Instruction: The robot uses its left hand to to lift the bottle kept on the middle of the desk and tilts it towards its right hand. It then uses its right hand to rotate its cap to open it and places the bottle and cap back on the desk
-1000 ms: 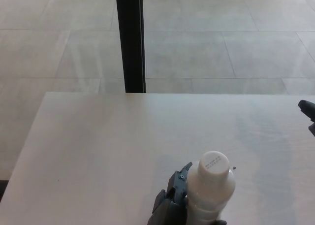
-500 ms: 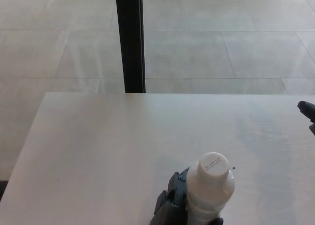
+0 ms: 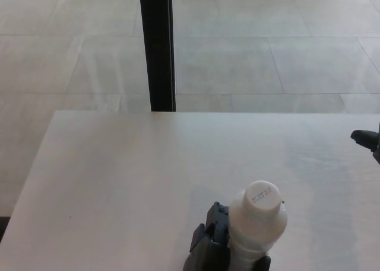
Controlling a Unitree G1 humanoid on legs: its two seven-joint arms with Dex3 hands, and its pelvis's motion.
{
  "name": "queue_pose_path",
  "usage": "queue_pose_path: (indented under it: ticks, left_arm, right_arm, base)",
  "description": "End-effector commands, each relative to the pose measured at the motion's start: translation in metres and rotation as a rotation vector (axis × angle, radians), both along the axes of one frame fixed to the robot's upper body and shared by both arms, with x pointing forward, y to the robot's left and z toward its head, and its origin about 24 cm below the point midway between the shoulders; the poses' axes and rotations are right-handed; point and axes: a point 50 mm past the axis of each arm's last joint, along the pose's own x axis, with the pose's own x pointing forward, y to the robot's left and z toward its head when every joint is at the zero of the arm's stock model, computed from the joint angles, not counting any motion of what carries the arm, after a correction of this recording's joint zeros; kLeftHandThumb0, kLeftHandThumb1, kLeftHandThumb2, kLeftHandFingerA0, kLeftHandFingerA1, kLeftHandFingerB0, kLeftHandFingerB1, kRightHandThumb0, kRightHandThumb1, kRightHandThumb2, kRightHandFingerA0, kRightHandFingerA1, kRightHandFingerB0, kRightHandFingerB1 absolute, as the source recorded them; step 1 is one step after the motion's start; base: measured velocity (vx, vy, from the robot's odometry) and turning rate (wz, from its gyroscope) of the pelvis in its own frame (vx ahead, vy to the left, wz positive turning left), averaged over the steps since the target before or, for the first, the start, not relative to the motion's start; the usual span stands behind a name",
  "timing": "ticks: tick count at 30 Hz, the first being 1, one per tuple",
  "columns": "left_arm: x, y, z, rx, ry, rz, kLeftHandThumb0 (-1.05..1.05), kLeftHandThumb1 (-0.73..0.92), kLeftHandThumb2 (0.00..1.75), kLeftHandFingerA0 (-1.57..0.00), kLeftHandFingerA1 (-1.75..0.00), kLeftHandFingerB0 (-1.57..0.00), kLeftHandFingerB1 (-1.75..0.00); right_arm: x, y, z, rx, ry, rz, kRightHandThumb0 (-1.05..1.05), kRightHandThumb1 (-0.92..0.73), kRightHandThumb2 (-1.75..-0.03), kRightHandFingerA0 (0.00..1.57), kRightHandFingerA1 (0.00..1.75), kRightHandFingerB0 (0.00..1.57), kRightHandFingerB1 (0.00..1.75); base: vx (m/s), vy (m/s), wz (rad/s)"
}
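A white plastic bottle point(image 3: 255, 226) with a white screw cap point(image 3: 262, 194) shows at the bottom of the head view, its top tipped slightly to the right. My left hand point(image 3: 209, 248) is shut on the bottle's left side, with dark fingers wrapped around its lower body at the frame's bottom edge. Only a black fingertip of my right hand point(image 3: 367, 139) pokes in at the right edge over the desk, well apart from the cap; its state is unclear.
The pale wooden desk point(image 3: 130, 182) spreads out left and behind the bottle. A black vertical post point(image 3: 156, 45) stands behind the desk's far edge against a tiled floor.
The bottle's cap has leaned a little to the right. The right hand's fingertip has crept slightly leftward into view and a touch lower.
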Motion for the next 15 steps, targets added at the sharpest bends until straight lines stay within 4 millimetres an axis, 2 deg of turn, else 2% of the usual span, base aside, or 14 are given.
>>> queue_pose_path:
  ticks: [1, 6, 7, 11, 13, 15]
  left_arm:
    - [0.028, -0.044, 0.091, -0.362, -0.072, 0.066, 0.1, 0.92, 1.5, -1.09, -1.29, -0.93, -1.2]
    - [0.048, 0.005, 0.088, -0.235, -0.102, 0.138, 0.1, 0.91, 1.5, -1.14, -1.32, -0.99, -1.23]
    - [0.051, 0.012, 0.087, -0.214, -0.108, 0.157, 0.13, 0.73, 1.55, -1.2, -1.75, -0.98, -1.56]
    - [0.063, 0.058, 0.086, -0.109, -0.106, 0.226, 0.16, 0.76, 1.5, -1.15, -1.75, -0.93, -1.55]
    - [0.065, 0.066, 0.087, -0.061, -0.109, 0.242, 0.16, 0.74, 1.48, -1.13, -1.75, -0.92, -1.55]
    - [0.067, 0.08, 0.087, -0.013, -0.13, 0.249, 0.17, 0.7, 1.53, -1.17, -1.75, -0.98, -1.56]
  right_arm:
    - [-0.013, -0.006, -0.006, -0.111, -0.004, 0.005, -0.49, -0.7, -0.61, 0.86, 1.0, 0.54, 0.39]
    - [-0.017, 0.006, -0.008, -0.186, 0.004, 0.094, -0.48, -0.66, -0.6, 0.88, 0.92, 0.59, 0.41]
    - [-0.018, 0.01, -0.008, -0.194, 0.002, 0.107, -0.48, -0.66, -0.6, 0.88, 0.9, 0.61, 0.41]
    - [-0.021, 0.029, -0.008, -0.24, -0.02, 0.204, -0.43, -0.66, -0.6, 0.87, 0.91, 0.6, 0.42]
    - [-0.023, 0.033, -0.008, -0.266, -0.025, 0.225, -0.44, -0.66, -0.6, 0.86, 0.92, 0.6, 0.42]
    - [-0.024, 0.039, -0.009, -0.318, -0.031, 0.255, -0.44, -0.66, -0.6, 0.85, 0.94, 0.59, 0.41]
  base:
    - [0.0, 0.0, 0.0]
    - [0.0, 0.0, 0.0]
    - [0.0, 0.0, 0.0]
    - [0.0, 0.0, 0.0]
    - [0.0, 0.0, 0.0]
    - [0.0, 0.0, 0.0]
